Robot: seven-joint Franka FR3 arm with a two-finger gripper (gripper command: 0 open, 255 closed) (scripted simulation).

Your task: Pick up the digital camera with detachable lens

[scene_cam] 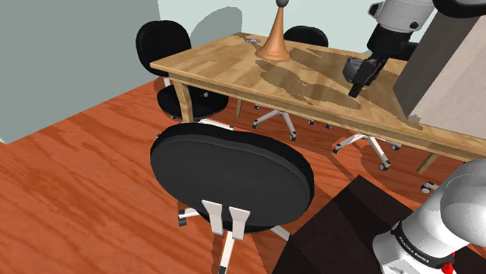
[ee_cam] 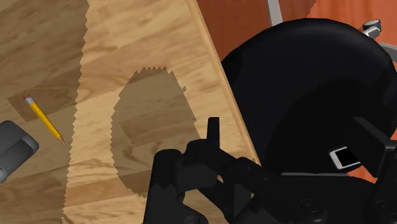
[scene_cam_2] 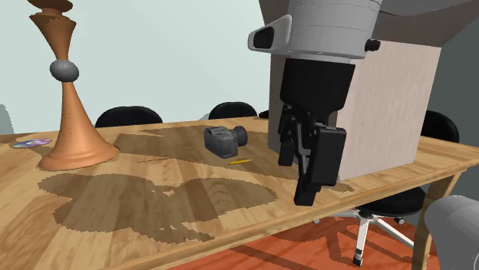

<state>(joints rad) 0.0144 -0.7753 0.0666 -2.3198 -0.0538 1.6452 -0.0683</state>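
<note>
The digital camera [scene_cam_2: 224, 140] is a small grey body with a dark lens, lying on the wooden table [scene_cam_2: 153, 222] beside a yellow pencil [scene_cam_2: 239, 162]. My black gripper [scene_cam_2: 295, 180] hangs above the table near its front edge, to the second exterior view's right of the camera and apart from it. Its fingers stand apart and hold nothing. In the wrist view the grey camera [ee_cam: 13, 149] lies well off to the side of the gripper [ee_cam: 289, 127], past the pencil [ee_cam: 43, 118]. In the shoulder view the gripper [scene_cam: 358, 86] hovers over the table's right part.
A tall orange-brown wooden stand [scene_cam_2: 69, 115] with a grey ball rises at the table's left, with a small disc [scene_cam_2: 31, 143] near it. A big beige box [scene_cam_2: 391, 107] stands behind the gripper. Black office chairs [scene_cam: 230, 167] ring the table; one chair [ee_cam: 312, 83] sits below the edge under the gripper.
</note>
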